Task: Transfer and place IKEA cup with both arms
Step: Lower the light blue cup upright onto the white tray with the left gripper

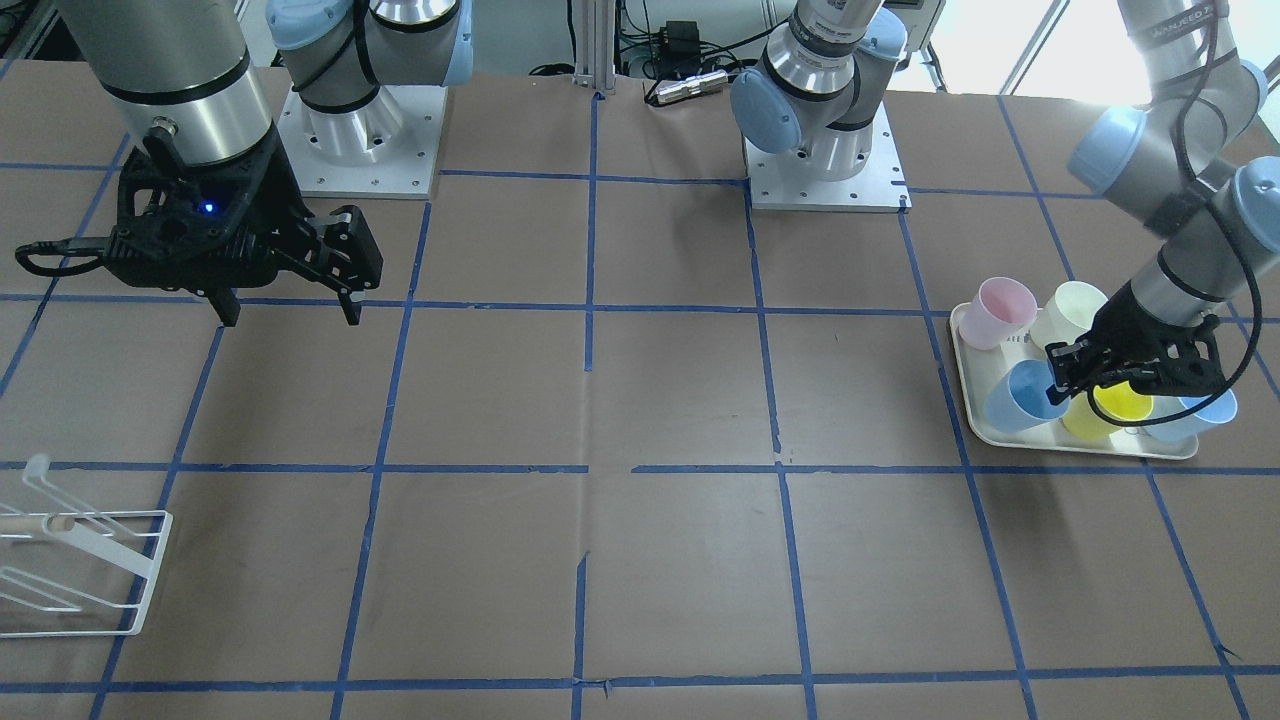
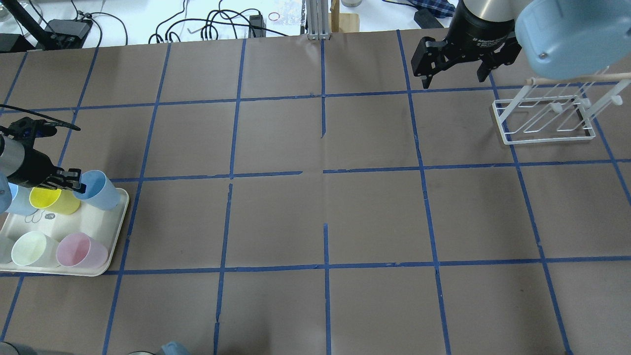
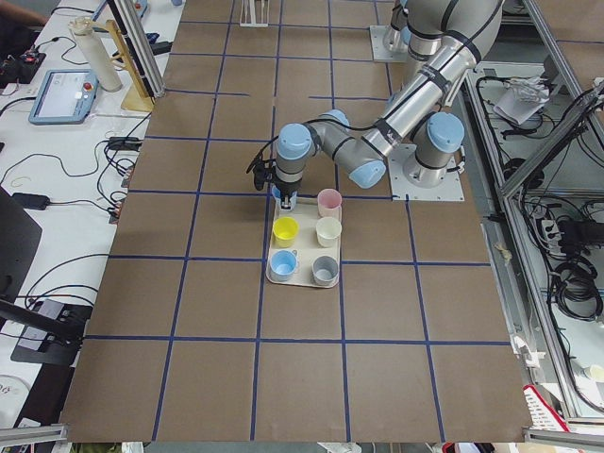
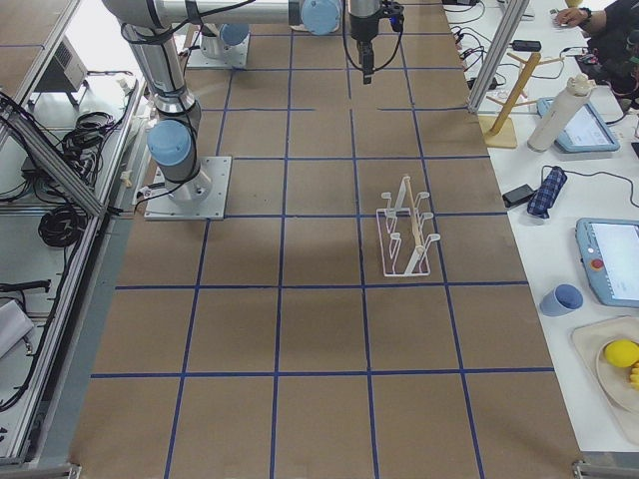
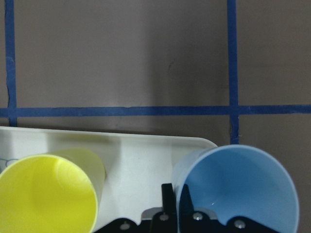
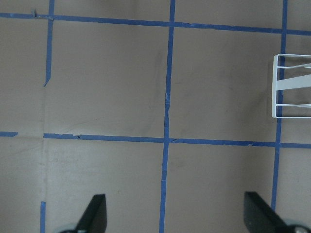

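The IKEA cup (image 2: 100, 190), pale light blue with a deeper blue inside, stands at the far right corner of the white tray (image 2: 93, 223). It also shows in the front view (image 1: 1020, 396) and the left wrist view (image 5: 238, 189). My left gripper (image 2: 74, 180) is shut on its rim, one finger inside the cup and one outside. In the left wrist view the fingers (image 5: 168, 194) pinch the cup's wall. My right gripper (image 2: 453, 81) hangs open and empty above the far right of the table, beside the rack; it also shows in the front view (image 1: 290, 310).
The tray also holds a yellow cup (image 2: 49, 199), a second light blue cup (image 2: 17, 199), a pink cup (image 2: 80, 250), a cream cup (image 2: 30, 249) and a grey cup (image 3: 325, 271). A white wire rack (image 2: 544, 116) stands at the far right.
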Tool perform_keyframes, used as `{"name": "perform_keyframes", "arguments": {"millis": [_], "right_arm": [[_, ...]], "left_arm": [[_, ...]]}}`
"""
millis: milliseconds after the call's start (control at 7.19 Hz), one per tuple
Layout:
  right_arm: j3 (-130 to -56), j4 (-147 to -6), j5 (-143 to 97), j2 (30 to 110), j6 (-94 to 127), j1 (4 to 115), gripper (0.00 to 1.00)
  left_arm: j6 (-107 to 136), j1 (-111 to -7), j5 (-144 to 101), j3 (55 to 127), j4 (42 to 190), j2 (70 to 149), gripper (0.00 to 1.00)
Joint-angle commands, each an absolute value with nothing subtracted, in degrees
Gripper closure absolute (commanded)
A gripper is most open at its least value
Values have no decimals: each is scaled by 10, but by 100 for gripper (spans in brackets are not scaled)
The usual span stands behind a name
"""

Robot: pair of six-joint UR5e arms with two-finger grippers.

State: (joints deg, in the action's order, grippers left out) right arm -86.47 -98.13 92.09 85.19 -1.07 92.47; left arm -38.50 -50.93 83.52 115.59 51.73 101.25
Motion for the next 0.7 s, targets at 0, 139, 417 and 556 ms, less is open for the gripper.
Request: {"name": "perform_keyframes", "arguments": {"millis": [0,139,417,556], "right_arm": [[-859,-968,921,853,-11,925,0],[-859,-968,921,852,-11,925,0],[-860,-968,919,851,-11,926,0],[-860,-968,918,851,-11,926,0]], "left_arm": [[-386,-509,833,1155,519,1021,100],[-385,-509,834,1157,524,1021,100],[-386,-509,834,1158,526,1022,100],[-386,-509,835,1158,526,1022,83]]}}
